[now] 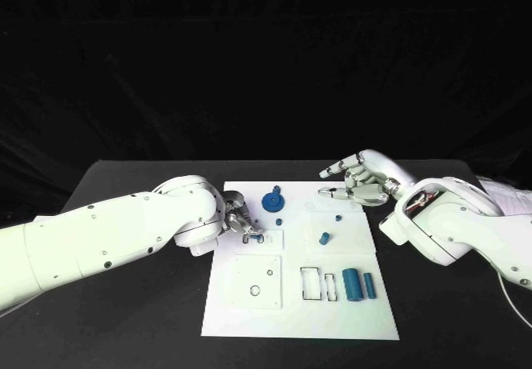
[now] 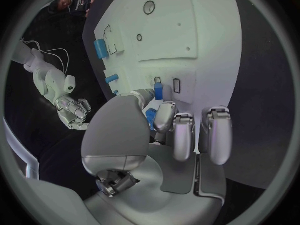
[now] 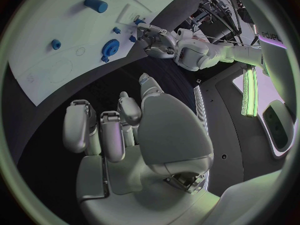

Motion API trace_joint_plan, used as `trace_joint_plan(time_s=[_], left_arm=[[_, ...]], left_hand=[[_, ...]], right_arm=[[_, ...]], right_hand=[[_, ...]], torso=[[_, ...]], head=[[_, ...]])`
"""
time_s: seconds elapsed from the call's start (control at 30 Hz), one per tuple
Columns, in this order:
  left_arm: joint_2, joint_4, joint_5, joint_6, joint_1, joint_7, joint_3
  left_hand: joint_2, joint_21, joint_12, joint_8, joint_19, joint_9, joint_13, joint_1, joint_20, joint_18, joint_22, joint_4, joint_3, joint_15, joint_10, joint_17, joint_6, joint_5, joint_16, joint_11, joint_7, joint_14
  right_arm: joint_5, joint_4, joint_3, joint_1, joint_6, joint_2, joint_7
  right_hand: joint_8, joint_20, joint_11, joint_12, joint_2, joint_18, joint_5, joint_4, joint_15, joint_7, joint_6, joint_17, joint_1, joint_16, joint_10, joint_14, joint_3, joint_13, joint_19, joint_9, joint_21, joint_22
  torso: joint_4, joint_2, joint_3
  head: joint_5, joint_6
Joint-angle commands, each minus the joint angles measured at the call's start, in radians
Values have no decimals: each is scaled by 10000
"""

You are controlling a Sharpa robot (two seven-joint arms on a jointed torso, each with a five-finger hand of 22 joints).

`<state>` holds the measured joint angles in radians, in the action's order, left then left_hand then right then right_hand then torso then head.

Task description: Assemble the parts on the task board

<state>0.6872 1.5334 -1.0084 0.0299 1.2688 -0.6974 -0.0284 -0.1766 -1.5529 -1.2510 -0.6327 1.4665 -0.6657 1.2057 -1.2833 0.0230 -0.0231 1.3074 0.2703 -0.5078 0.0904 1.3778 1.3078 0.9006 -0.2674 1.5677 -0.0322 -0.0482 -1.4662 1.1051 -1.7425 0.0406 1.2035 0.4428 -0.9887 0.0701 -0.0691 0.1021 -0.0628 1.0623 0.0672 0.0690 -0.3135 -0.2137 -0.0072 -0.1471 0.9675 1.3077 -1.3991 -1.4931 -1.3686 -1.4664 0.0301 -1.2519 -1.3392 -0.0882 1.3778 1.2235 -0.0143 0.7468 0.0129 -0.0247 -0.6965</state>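
Black table [image 1: 133,323] | white task board [image 1: 333,327] marked with thin black outlines | blue gear [image 1: 274,203], blue pegs [image 1: 325,237] and blue cylinders [image 1: 350,284] | white arms [image 1: 100,242] | silver hands [image 1: 360,178]

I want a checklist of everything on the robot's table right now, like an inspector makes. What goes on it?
Surface: black table, with the white task board in its middle.
Job's things: blue gear at the board's far end; two blue cylinders side by side nearer the robot; small blue pegs between them.
Clutter: nothing seen.
Hands: left hand at the board's left edge, fingers on a small blue part; right hand over the far right corner, holding nothing.
Cables: a thin white cable by the right arm.
Surroundings: black backdrop behind the table.
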Motion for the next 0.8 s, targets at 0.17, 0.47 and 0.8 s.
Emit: trace_joint_plan(time_s=[0.17,0.47,0.8], left_arm=[[-73,-4,-251,-31,-114,-19,-3],[-96,-18,-261,80,-175,-57,-5],[-112,-7,-271,453,-182,-135,-5]], left_hand=[[68,-6,-29,-25,907,-17,18,62,11,161,2353,-1730,-1774,-39,77,2630,14,-63,30,25,33,-1046],[72,-3,-47,-24,905,-19,39,73,10,160,2348,-1738,-1789,-39,91,2630,20,-61,30,27,32,-1046],[14,7,-17,-29,898,-38,10,113,7,156,2334,-1827,-1864,-39,89,2630,56,-91,30,21,37,-1046]], right_arm=[[118,-11,-1,-11,-122,11,2],[118,-12,-1,-12,-135,9,6],[118,2,-2,-16,-135,33,-6]], right_hand=[[-57,-51,60,55,-42,88,-36,-19,-71,16,53,1255,-29,48,-24,-729,63,-3,19,-12,-33,4],[-57,-51,60,55,-42,88,-36,-19,-71,16,53,1255,-29,48,-24,-729,63,-3,19,-12,-33,4],[-57,-51,60,55,-42,88,-36,-19,-71,16,53,1255,-29,48,-24,-729,63,-3,19,-12,-33,4]], torso=[[18,4,6],[20,7,8],[15,1,9]], head=[[-8,-15],[-4,-42],[2,-41]])
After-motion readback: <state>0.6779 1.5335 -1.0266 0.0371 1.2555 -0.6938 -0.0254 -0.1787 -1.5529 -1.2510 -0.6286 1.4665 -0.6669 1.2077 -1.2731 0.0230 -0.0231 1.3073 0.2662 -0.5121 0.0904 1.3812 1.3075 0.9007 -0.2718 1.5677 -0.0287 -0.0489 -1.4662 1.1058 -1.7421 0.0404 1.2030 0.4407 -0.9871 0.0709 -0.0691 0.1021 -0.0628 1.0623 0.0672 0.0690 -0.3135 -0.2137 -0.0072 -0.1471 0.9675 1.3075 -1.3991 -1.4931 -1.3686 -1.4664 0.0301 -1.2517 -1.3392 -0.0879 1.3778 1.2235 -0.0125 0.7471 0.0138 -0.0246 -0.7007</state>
